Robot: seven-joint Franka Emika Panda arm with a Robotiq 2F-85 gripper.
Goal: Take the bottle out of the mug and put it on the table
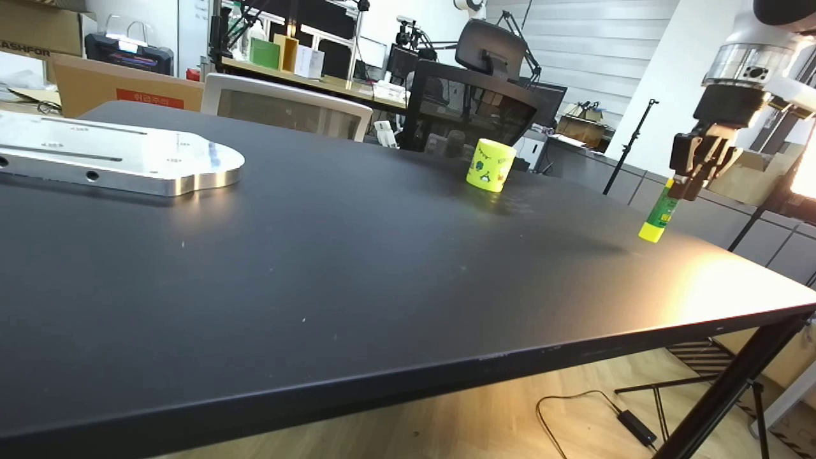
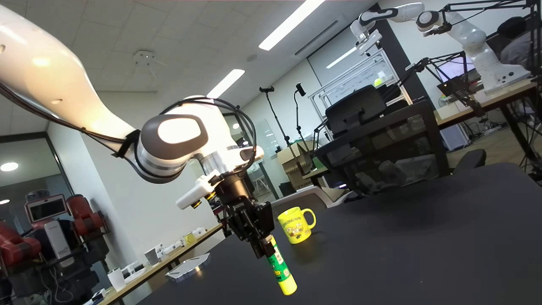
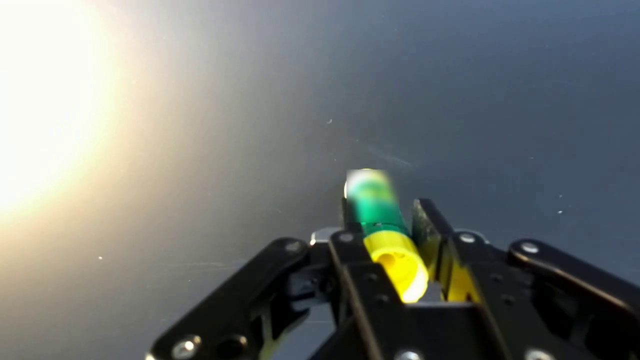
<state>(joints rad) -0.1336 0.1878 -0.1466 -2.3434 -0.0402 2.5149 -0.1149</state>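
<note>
The bottle is a slim green tube with yellow ends, like a glue stick; it shows in both exterior views (image 1: 662, 210) (image 2: 280, 267). My gripper (image 1: 687, 188) (image 2: 264, 249) is shut on its upper part, and it hangs upright over the dark table (image 1: 319, 287) with no reflection at its foot. In the wrist view the bottle (image 3: 392, 240) lies between the two fingers (image 3: 385, 206), against the left one, its hollow yellow end towards me. The yellow mug (image 1: 491, 166) (image 2: 295, 224) stands upright on the table, apart from the gripper. It is out of the wrist view.
A thick silver metal plate (image 1: 121, 153) (image 2: 188, 267) lies on the table far from the gripper. A pale chair (image 1: 287, 105) and a black mesh chair (image 2: 389, 148) stand behind the table. The table's edge (image 1: 510, 357) runs along its near side.
</note>
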